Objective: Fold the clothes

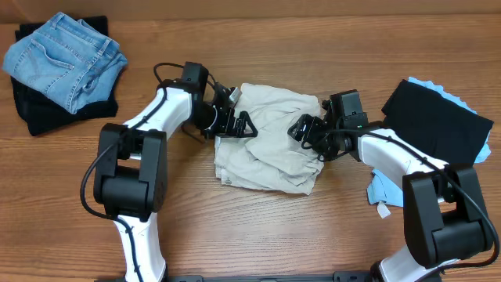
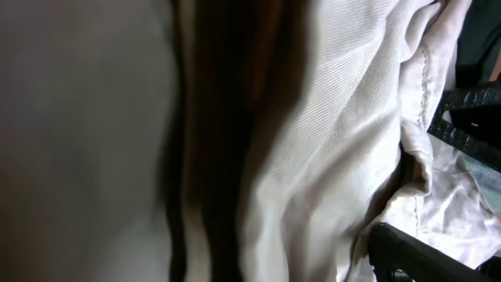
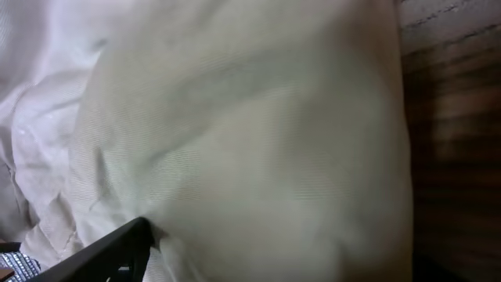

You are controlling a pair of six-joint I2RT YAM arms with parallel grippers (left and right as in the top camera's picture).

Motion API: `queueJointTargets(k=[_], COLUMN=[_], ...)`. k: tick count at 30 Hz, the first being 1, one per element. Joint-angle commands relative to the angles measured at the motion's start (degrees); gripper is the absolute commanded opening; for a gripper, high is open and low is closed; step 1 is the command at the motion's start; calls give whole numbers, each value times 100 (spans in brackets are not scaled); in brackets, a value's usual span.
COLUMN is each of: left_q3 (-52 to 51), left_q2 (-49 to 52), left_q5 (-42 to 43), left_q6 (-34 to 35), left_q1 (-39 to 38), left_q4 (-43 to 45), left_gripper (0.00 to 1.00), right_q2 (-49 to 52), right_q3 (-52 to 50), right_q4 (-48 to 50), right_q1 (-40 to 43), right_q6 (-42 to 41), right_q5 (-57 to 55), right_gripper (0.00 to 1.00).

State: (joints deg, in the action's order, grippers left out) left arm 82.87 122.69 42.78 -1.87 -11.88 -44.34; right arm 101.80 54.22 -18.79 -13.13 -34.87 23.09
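Note:
The clothes [image 1: 270,145] are pale cream trousers, bunched in a rumpled heap at the table's middle. My left gripper [image 1: 241,124] is pushed into the heap's left edge with its jaws spread wide. Cream fabric [image 2: 329,117] fills the left wrist view, and only one dark finger [image 2: 403,252] shows at the lower right. My right gripper [image 1: 307,135] is at the heap's right edge, jaws apart over the cloth. A thick cream fold [image 3: 250,141] fills the right wrist view beside one finger [image 3: 102,251]; the other finger is hidden.
Folded blue jeans [image 1: 66,59] lie on a dark garment [image 1: 47,110] at the back left. A black garment [image 1: 438,121] lies over a light blue one [image 1: 387,188] at the right. Bare wooden tabletop [image 1: 274,235] runs along the front.

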Motion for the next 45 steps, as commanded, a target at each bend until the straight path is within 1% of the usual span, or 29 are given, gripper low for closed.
queueJointTargets(k=[1, 3, 6, 8, 9, 10, 11, 14, 15, 16, 18, 19, 20, 23, 26, 27, 29, 31, 32, 35, 37, 40, 45], left_q3=[-258, -258, -258, -256, -256, -234, -164, 140, 238, 240, 238, 238, 238, 238, 238, 238, 238, 238, 238, 236, 234, 232, 232], left_q2=[358, 358, 358, 358, 358, 356, 352, 286, 286, 286, 286, 286, 286, 286, 286, 286, 286, 286, 286, 286, 289, 289, 286], left_q5=[-382, -380, -378, -376, -376, -374, -374, -111, -120, -120, -118, 44, 81, 4, -756, -778, -376, 304, 448, 323, -44, -118, -74], left_q6=[76, 76, 57, 63, 81, 83, 83, 85, 192, 190, 184, 26, 11, 15, 706, 804, 844, 428, 310, 249, 317, 334, 308], left_q1=[-282, -282, -282, -282, -273, -264, -243, -177, -155, -153, -153, -153, -153, -146, 44, 164, 566, 789, 817, 634, 361, -44, -90], left_q4=[-98, -98, -39, 15, 48, 109, 109, 11, -79, -114, -197, -282, -334, -503, -492, -487, -431, -452, -498, -601, -717, -811, -817], left_gripper=[89, 68, 51, 4, 4, 4, 4, 4, 55, 100, 100, 100, 100, 100, 100, 100, 100, 99, 99, 99, 100, 100, 100], right_q2=[24, 24, 24, 24, 24, 24, 24, 24, 24, 24, 24, 24, 24, 24, 24, 24, 24, 24, 24, 24, 24, 24, 24], right_q3=[15, 15, 15, 15, 15, 15, 15, 15, 15, 15, 15, 15, 15, 15, 15, 15, 15, 15, 15, 15, 15, 15, 15], right_q4=[72, 74, 74, 72, 70, 70, 46, 26, 24, 26, 26, 24, 24, 26, 24, 24, 26, 33, 35, 35, 33, 31, 28], right_q1=[-35, -35, -35, -35, -35, -35, -35, -35, -35, -35, -35, -35, -35, -35, -35, -35, -35, -35, -35, -35, -35, -35, -35], right_q6=[44, 42, 42, 39, 37, 15, -127, -240, -240, -240, -240, -238, -238, -238, -238, -238, -238, -238, -238, -238, -238, -238, -219], right_q5=[136, 114, 68, -24, -59, -74, -205, -356, -356, -358, -358, -358, -358, -358, -358, -358, -358, -358, -356, -356, -356, -358, -356], right_gripper=[84, 84, 85, 85, 86, 93, 96, 98, 98, 98, 98, 98, 98, 98, 98, 98, 98, 98, 98, 98, 98, 98, 98])
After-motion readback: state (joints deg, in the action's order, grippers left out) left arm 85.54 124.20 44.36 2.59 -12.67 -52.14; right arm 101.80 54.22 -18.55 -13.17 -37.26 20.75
